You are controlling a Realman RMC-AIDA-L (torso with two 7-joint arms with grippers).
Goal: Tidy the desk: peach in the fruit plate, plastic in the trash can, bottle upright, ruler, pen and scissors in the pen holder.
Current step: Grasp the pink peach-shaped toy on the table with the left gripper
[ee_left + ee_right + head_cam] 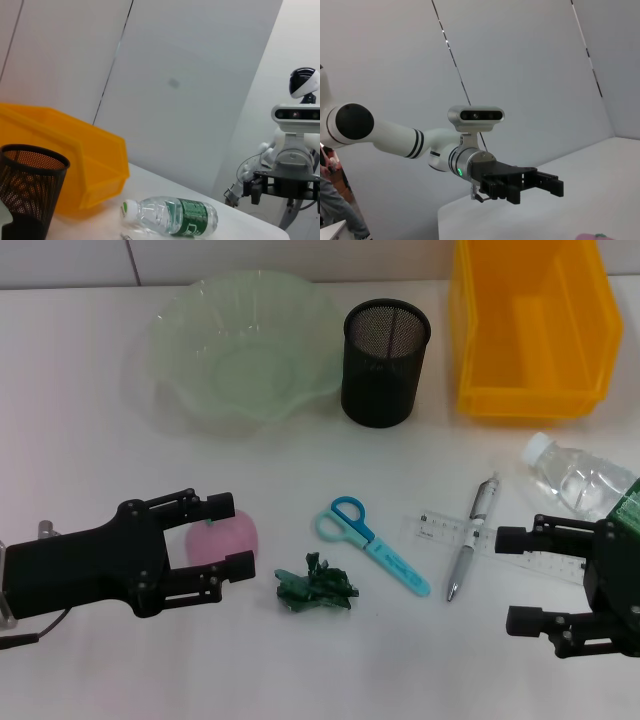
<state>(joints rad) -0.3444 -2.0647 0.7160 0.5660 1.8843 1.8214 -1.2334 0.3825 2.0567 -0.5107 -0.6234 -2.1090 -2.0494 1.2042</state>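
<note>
Near the table's front left, spread wide around nothing, black left gripper (228,535) flanks round pink peach (224,538), untouched. Peach step in hand: close, lift, carry to pale-green glass fruit plate (180,315). Right gripper (517,578) parked open.

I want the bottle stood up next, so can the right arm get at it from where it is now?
Probably yes. The right gripper is open, right beside the lying bottle, with only the ruler underneath and nothing between them.
</note>
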